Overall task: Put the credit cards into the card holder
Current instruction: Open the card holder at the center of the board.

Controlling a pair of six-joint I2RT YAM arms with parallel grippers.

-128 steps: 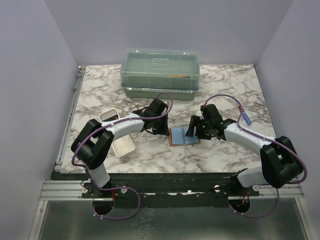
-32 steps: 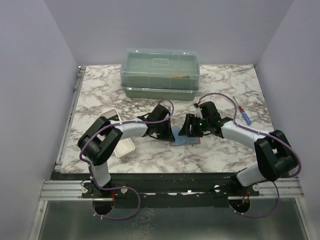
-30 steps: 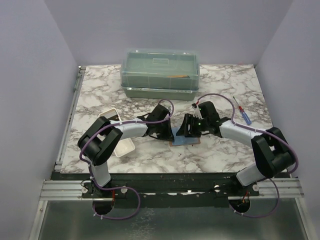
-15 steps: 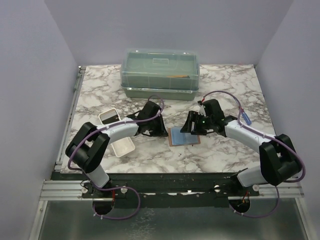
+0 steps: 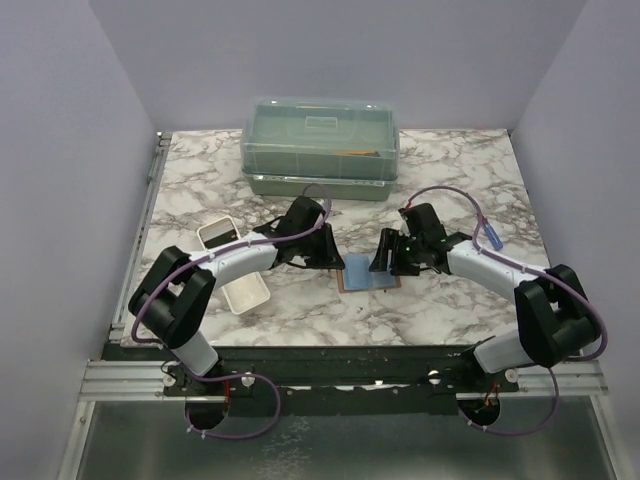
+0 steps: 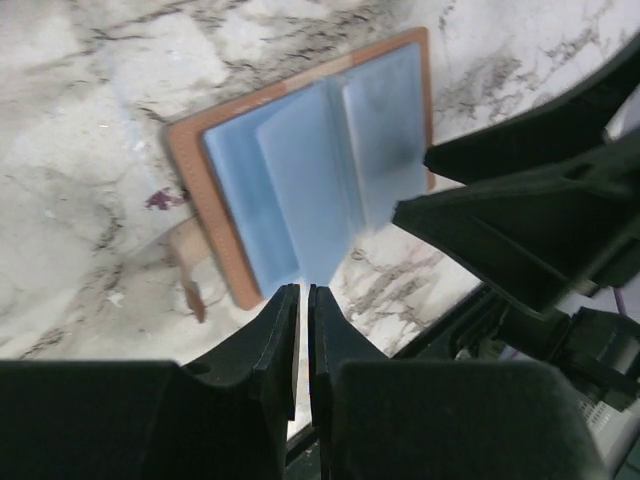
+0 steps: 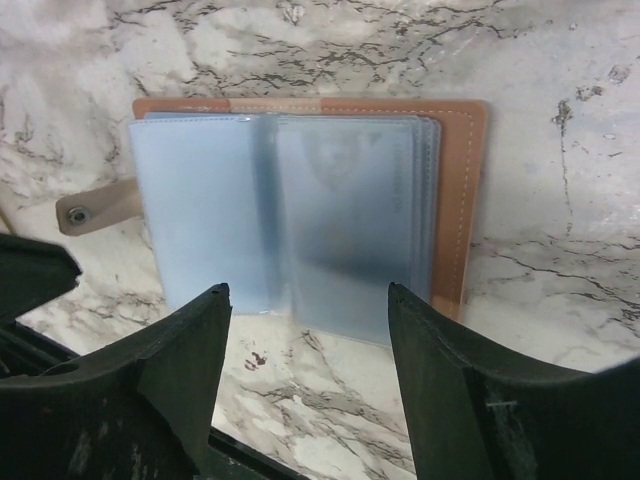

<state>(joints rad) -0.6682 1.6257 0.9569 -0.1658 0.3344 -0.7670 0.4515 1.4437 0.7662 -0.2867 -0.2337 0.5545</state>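
Card holder (image 7: 300,190) between low left gripper (image 6: 303,292), right gripper (image 7: 308,298).

Top view: left gripper (image 5: 325,257) and right gripper (image 5: 384,263) covered both ends of the card holder (image 5: 362,273). Couldn't tell whether credit cards sat behind its hazy pockets. Green box (image 5: 320,145) contents were blurred through the lid.

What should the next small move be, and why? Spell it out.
Probably lower the left gripper to the card holder's left edge to work its pages. Its jaws are nearly shut on nothing, the right gripper hangs open and empty over the opened card holder, and no loose card lies beside it. The dark flat thing in the tray's far end may be one.
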